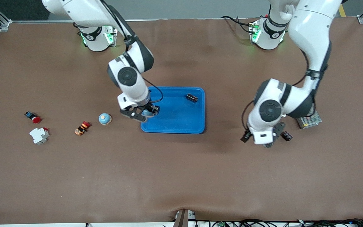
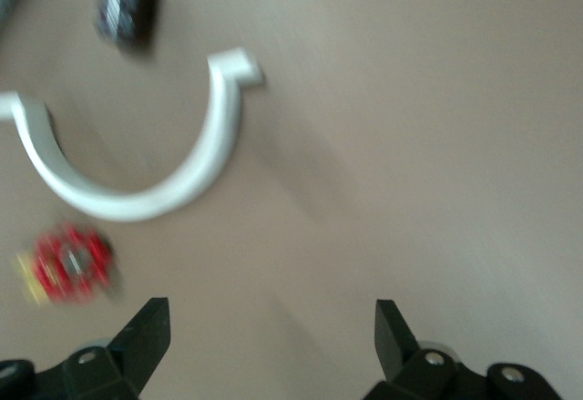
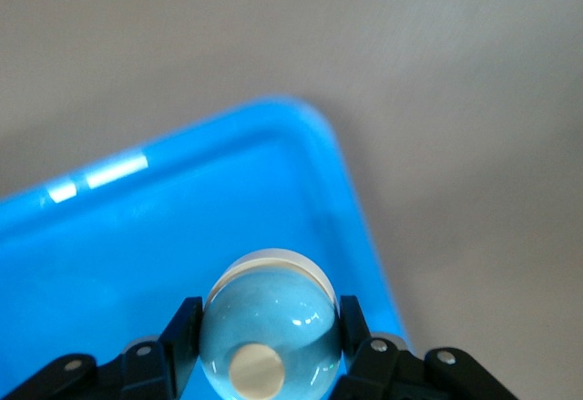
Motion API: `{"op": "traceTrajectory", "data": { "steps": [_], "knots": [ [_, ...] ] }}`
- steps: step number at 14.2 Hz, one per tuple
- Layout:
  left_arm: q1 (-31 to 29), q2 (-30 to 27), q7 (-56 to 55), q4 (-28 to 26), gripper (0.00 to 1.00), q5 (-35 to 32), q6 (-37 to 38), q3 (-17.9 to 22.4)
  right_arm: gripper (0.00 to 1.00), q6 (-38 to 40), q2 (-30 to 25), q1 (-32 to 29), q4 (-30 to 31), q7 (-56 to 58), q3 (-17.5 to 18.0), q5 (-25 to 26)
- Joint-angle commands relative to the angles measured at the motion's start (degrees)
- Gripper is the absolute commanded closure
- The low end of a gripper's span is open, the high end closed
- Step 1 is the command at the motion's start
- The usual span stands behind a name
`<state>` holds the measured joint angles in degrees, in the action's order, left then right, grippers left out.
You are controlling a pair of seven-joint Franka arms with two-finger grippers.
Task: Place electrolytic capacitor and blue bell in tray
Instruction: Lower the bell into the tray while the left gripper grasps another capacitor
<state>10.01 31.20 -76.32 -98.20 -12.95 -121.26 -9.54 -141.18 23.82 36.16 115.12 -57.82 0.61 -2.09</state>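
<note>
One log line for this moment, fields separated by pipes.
right end effector: shut on blue bell, over tray | left end effector: open, above table | capacitor: in tray

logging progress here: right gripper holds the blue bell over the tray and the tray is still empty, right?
Not quite. The right gripper does hold the blue bell over the tray, at its corner toward the right arm's end, but the tray is not empty. The front view shows a small dark cylindrical part already lying in it. The left gripper is open over bare table.
</note>
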Motion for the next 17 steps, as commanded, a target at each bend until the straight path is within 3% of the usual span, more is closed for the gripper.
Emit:
{"op": "traceTrajectory", "data": {
  "steps": [1, 6, 11, 17],
  "knots": [
    [-4.7, 0.0, 3.9, -1.8, 0.06, -4.4, -0.5, -0.7, 1.00, -5.4, -2.1, 2.9, 5.9, -4.0, -0.5, 0.4],
    [-13.5, 4.0, 14.0, -1.6, 0.10, -7.6, -6.9, -0.7, 1.00, -16.1, -2.1, 5.0, 12.8, -5.6, -0.5, 0.4],
    [-17.3, 6.4, 19.4, -1.7, 0.14, -8.0, -12.8, -0.7, 1.00, -16.8, -2.1, 6.8, 13.4, -7.6, -0.5, 0.4],
    [-17.8, 6.2, 19.1, -4.6, 0.15, -7.9, -12.8, -0.7, 1.00, -19.7, -1.9, 7.2, 15.3, -7.8, -0.5, 0.4]
  ]
}}
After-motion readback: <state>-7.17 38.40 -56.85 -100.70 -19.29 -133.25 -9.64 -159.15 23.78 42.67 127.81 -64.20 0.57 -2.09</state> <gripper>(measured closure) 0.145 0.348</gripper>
